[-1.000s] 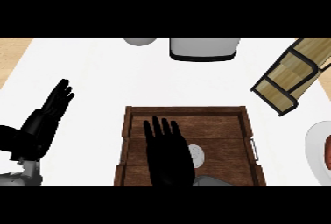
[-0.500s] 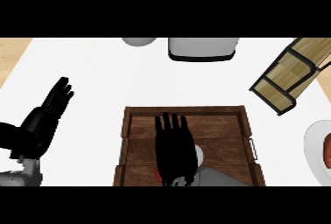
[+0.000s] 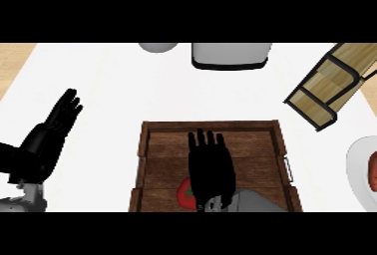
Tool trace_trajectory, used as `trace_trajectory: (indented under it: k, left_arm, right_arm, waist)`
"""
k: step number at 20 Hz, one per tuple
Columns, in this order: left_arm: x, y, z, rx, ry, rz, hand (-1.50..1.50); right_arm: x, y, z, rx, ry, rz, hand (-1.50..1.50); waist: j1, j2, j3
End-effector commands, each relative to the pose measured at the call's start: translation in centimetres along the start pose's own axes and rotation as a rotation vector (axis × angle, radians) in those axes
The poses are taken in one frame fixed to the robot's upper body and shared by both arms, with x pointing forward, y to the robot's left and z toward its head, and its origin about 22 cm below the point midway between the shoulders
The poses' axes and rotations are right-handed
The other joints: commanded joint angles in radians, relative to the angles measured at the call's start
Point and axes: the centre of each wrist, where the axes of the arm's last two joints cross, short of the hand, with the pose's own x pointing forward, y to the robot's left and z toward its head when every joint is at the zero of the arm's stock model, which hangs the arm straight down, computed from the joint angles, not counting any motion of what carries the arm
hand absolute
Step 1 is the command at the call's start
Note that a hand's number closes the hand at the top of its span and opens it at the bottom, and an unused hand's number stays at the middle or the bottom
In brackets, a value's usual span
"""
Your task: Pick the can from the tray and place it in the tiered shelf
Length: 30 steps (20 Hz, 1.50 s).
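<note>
A brown wooden tray (image 3: 258, 132) lies at the lower middle of the counter. My right hand (image 3: 210, 167) hovers over its middle, fingers straight and pointing away from me, so it is open. At the hand's lower left edge shows a red round shape (image 3: 186, 193) with a green mark, mostly hidden by the palm. This is a tomato, not the can. The wooden tiered shelf (image 3: 327, 84) with its dark frame stands tilted at the upper right, well apart from the tray. My left hand (image 3: 52, 137) rests open at the left, fingers up.
A white plate (image 3: 359, 172) with reddish food (image 3: 372, 172) sits at the right edge. At the back stand a grey boxy container (image 3: 230, 54) and a grey bowl (image 3: 158, 46). Bare white counter lies between the tray and the shelf.
My right hand has shifted to the right over the tray. A grey oval seen beside it before is now covered, and the red shape has come into view. The left hand is unchanged.
</note>
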Motion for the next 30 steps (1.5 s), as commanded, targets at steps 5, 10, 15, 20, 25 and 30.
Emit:
trace_trajectory:
  k: [5,10,15,20,25,30]
  left_arm:
    - [-0.8,-0.8,0.6,-0.008,0.02,0.009,0.0]
    - [0.4,-0.3,0.0,-0.005,-0.017,-0.008,0.0]
    - [1.1,-0.8,-0.6,-0.005,-0.016,-0.004,0.0]
    - [-0.3,-0.1,0.2,-0.005,-0.006,-0.001,0.0]
    - [-1.9,-0.6,-0.7,-0.004,0.0,0.007,0.0]
    - [0.1,-0.5,-0.8,-0.025,-0.001,0.008,0.0]
  right_arm:
    - [-0.5,1.7,-1.1,0.091,0.243,0.125,-1.5]
    - [0.0,2.4,0.3,0.123,0.24,0.08,-1.5]
    - [-0.5,2.9,-0.5,0.152,0.214,0.061,-1.5]
    - [-1.7,4.8,-0.7,0.145,0.225,0.05,-1.5]
    - [-2.4,6.0,-0.7,0.039,0.245,0.109,1.5]
    - [-4.0,5.5,-1.2,-0.118,0.183,0.177,1.5]
  waist:
    - [0.007,0.004,0.001]
    - [0.004,0.003,0.001]
    - [0.01,0.005,0.001]
    - [0.012,0.005,0.001]
    - [0.004,0.008,0.001]
    - [0.012,0.006,0.002]
